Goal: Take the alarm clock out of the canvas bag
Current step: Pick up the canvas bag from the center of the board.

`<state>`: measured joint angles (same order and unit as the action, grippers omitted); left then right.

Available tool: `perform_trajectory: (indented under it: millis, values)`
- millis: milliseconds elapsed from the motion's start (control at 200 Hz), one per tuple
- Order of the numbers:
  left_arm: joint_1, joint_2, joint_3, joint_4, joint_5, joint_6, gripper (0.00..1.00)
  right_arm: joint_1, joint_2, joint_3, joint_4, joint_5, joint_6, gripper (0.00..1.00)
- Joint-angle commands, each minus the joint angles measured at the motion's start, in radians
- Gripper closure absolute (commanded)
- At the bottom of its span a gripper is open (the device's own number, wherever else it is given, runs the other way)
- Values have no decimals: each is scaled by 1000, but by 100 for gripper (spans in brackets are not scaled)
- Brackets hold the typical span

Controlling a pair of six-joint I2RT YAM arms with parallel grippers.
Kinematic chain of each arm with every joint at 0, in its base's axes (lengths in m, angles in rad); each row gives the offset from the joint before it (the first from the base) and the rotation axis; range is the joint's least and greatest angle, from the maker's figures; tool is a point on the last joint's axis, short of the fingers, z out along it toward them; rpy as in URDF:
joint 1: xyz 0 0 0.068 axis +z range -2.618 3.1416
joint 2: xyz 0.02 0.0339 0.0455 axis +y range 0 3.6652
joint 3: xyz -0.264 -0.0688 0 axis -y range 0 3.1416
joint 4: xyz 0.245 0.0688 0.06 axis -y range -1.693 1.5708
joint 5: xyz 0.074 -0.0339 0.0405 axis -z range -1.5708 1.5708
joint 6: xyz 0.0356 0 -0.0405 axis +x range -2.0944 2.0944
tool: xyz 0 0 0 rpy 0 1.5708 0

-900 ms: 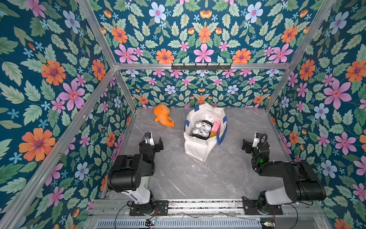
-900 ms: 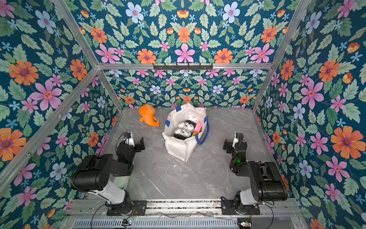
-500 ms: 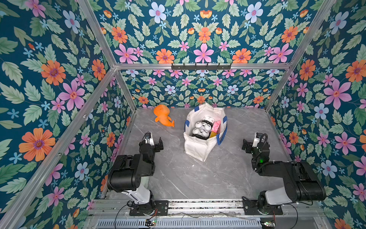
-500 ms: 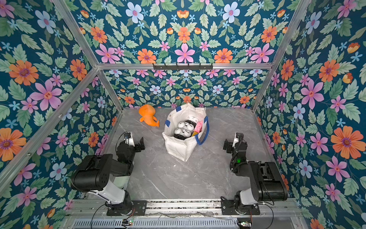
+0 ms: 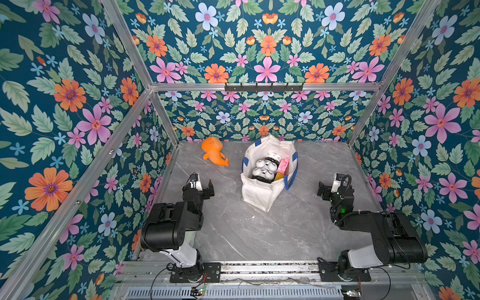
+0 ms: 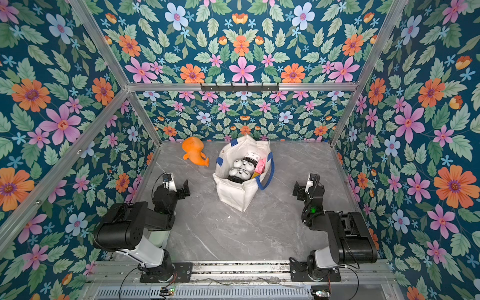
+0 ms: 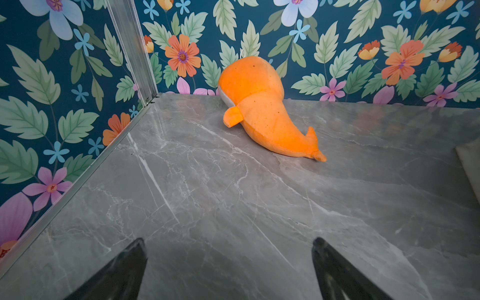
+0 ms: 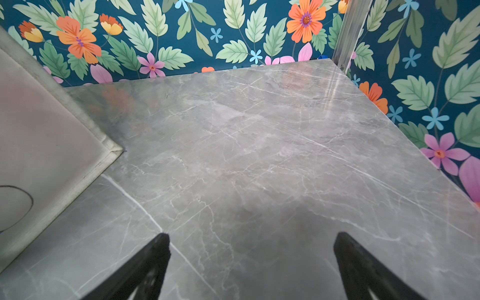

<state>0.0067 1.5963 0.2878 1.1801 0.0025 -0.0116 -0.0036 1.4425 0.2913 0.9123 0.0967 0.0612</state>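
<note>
Alarm clock (image 5: 262,170) seems to be the white-and-black rounded piece inside the canvas bag (image 5: 257,194), beside a pink item (image 5: 282,166), though I cannot pick it out for certain. The bag stands open-mouthed mid-table (image 5: 259,233), with the orange plush toy (image 5: 214,153) lying apart on the left arm's side. Left gripper (image 7: 228,241) and right gripper (image 8: 251,235) hang low on either side, well apart from the bag, jaws spread wide and empty. Nothing has shifted over the last second: arms, bag and contents sit as before. I judge the reach has not begun, so the whole extraction lies ahead.
</note>
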Motion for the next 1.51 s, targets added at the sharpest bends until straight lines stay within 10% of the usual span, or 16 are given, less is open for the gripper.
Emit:
perform_trajectory:
  millis: [0, 295, 485, 860, 1500]
  values:
    - [-2, -75, 3, -21, 33, 28, 0, 3, -88, 4, -40, 25, -2, 1]
    - [-76, -416, 213, -491, -141, -230, 0, 4, -449, 356, -766, 61, 301, 1]
    - [-102, -359, 629, -949, 60, -317, 0, 4, -504, 622, -1024, -178, 582, 1]
    - [-300, -30, 1321, -1555, 226, -319, 0, 110, -187, 1092, -1488, -464, 653, 1]
    - [-405, 192, 1461, -1818, 293, -198, 11, 282, 186, 1282, -1637, -516, 608, 11]
